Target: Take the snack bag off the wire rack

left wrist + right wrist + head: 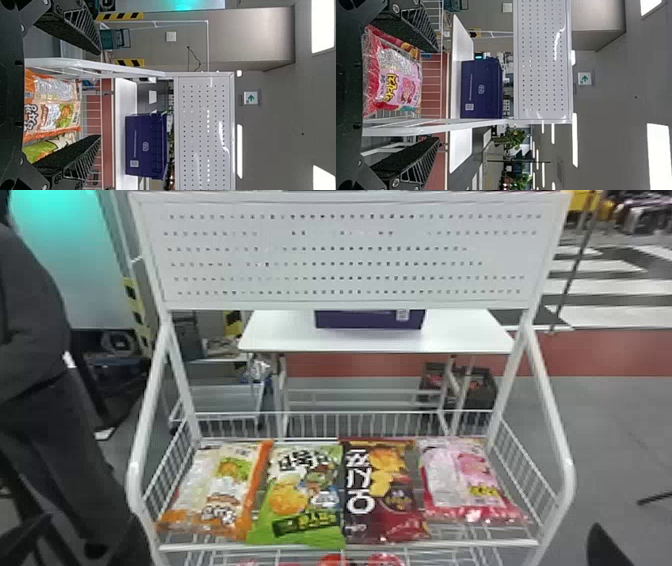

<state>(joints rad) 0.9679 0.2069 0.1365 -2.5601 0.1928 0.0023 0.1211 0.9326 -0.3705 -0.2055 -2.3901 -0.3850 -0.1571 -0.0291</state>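
Observation:
My left gripper [27, 537] is at the head view's bottom left corner, left of the wire rack [350, 546]; my right gripper [602, 546] is low at the right, outside the rack. Four snack bags lie side by side in the basket: orange-and-white [220, 490], green [305, 495], dark red [382, 490] and pink [470, 480]. In the left wrist view, the left gripper [99, 94] is open, with the orange bag [51, 107] beyond its fingers. The right gripper [438, 94] also stands open, with the pink bag [397, 79] beyond it, untouched.
A white perforated panel [350, 255] rises over the basket's back. Slanted side posts [550, 415] flank the basket. Behind stands a white table [280, 335] bearing a purple box [367, 321]. Red packages [337, 560] lie on a lower level.

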